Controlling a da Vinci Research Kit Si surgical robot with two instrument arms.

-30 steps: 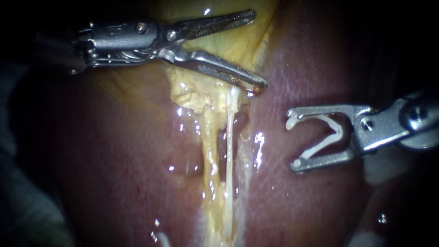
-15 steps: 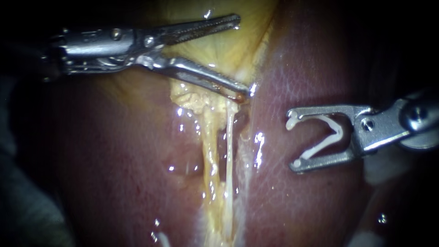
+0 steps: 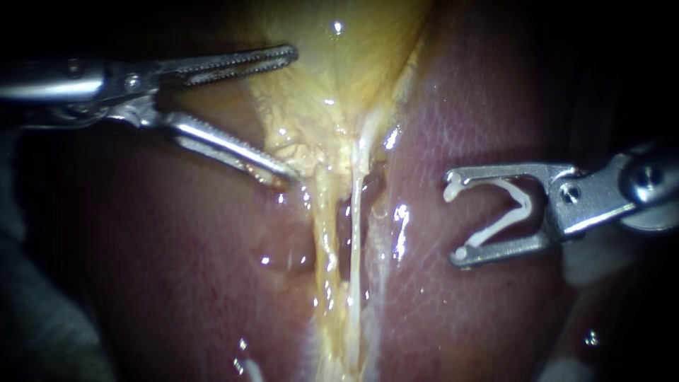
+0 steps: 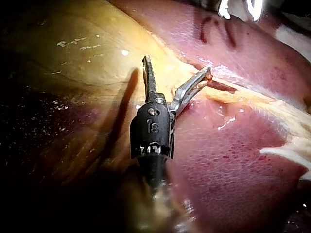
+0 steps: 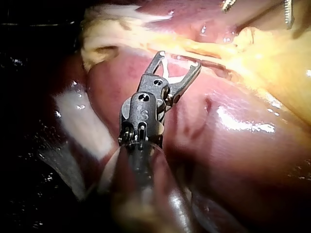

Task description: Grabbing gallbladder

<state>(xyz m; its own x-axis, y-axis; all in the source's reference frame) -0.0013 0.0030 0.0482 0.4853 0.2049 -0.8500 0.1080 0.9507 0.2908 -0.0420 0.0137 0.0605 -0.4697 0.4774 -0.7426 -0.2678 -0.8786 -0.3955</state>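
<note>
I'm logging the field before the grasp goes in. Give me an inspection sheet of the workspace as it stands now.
Surface: liver, wet and glistening, lies on both sides of the central cleft.
Job's things: gallbladder, yellow, not gripped; two pale tubes run down from it.
Clutter: nothing seen.
Pincers: left instrument, pincer open at the gallbladder's edge, one tip against the tissue; right instrument, pincer holding a white clip, over the liver and apart from the tubes.
Cables: nothing seen.
Surroundings: dark beyond the tissue; nothing made out.
</note>
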